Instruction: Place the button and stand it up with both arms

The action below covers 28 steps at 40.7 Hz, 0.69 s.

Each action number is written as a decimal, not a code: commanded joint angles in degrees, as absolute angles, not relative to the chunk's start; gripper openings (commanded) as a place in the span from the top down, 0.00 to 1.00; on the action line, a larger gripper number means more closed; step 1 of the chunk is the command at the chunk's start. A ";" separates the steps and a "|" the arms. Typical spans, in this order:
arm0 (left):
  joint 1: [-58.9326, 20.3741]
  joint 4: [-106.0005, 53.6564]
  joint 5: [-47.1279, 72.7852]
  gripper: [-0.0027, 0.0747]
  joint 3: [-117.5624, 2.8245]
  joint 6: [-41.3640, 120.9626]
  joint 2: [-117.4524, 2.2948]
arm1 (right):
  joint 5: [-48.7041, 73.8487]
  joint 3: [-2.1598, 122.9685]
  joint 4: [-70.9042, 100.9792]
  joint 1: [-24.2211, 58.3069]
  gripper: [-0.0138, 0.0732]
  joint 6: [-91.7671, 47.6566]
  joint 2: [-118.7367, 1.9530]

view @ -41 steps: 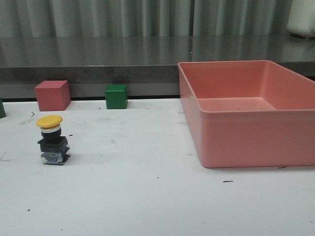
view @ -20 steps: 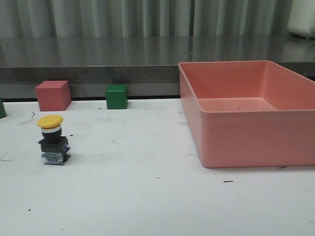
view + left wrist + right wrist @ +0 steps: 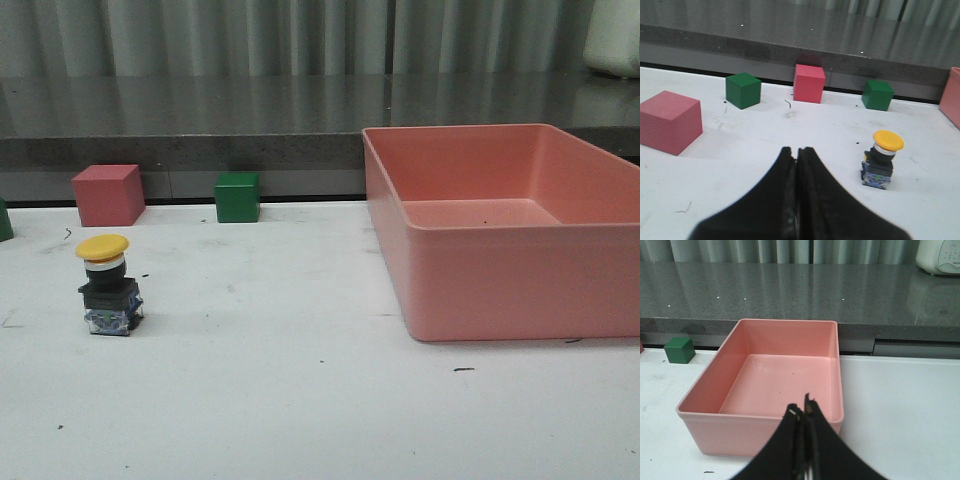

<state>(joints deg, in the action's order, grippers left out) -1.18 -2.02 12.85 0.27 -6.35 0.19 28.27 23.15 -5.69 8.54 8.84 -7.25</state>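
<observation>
The button (image 3: 108, 285) stands upright on the white table at the left, yellow cap on top, black body, clear bluish base; it also shows in the left wrist view (image 3: 882, 159). My left gripper (image 3: 797, 151) is shut with nothing in it, apart from the button and off to one side of it. My right gripper (image 3: 803, 409) is shut and empty, in front of the pink bin's near wall. Neither arm appears in the front view.
A large pink bin (image 3: 480, 248) fills the right side of the table and is empty (image 3: 720, 416). Along the back edge sit a red cube (image 3: 107, 194) and a green cube (image 3: 237, 196). The left wrist view adds another green cube (image 3: 743, 90) and a nearer red cube (image 3: 670, 121).
</observation>
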 commanded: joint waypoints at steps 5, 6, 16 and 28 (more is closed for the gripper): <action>-0.13 -2.66 4.76 0.99 1.32 -6.74 1.60 | 23.54 24.64 -6.60 8.22 0.91 8.18 -7.92; -0.13 -2.66 4.66 0.99 1.32 -6.74 1.60 | 23.54 24.64 -6.60 8.22 0.91 8.18 -7.92; -0.13 -2.66 4.66 0.99 1.32 -6.74 1.60 | 23.54 24.64 -6.60 8.22 0.91 8.18 -7.92; -0.13 -2.66 4.66 0.99 1.32 -6.74 1.60 | 23.54 24.64 -6.60 8.22 0.91 8.18 -7.92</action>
